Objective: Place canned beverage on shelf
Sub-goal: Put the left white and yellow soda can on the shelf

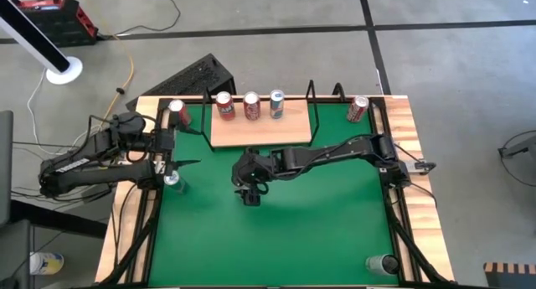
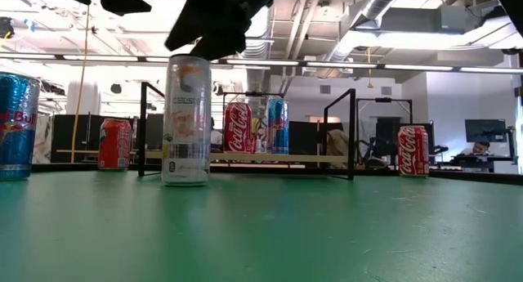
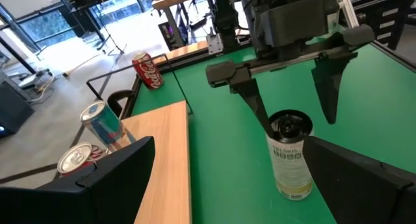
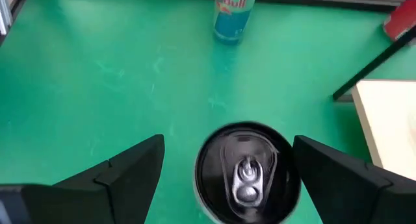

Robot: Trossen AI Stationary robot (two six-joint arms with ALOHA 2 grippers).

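Observation:
A tall white can with a black top [image 3: 290,158] stands upright on the green table [image 1: 335,214], near its middle; it also shows in the low view [image 2: 186,123]. My right gripper [image 4: 229,169] hangs open over it, one finger on each side of the can's top [image 4: 247,172] with a gap to only one. It comes slanting down from the table's right [image 1: 249,188]. The shelf [image 1: 260,128], a light-wood board with black rod ends, stands at the far middle and carries three cans [image 1: 251,105]. My left gripper [image 3: 240,185] waits open at the left edge [image 1: 172,151].
A blue and silver can [image 4: 231,16] stands on the green by the left arm [image 1: 172,182]. Red cans stand left [image 1: 177,113] and right [image 1: 358,109] of the shelf. Another can [image 1: 381,262] sits at the near right corner. Bare green spreads across the near half.

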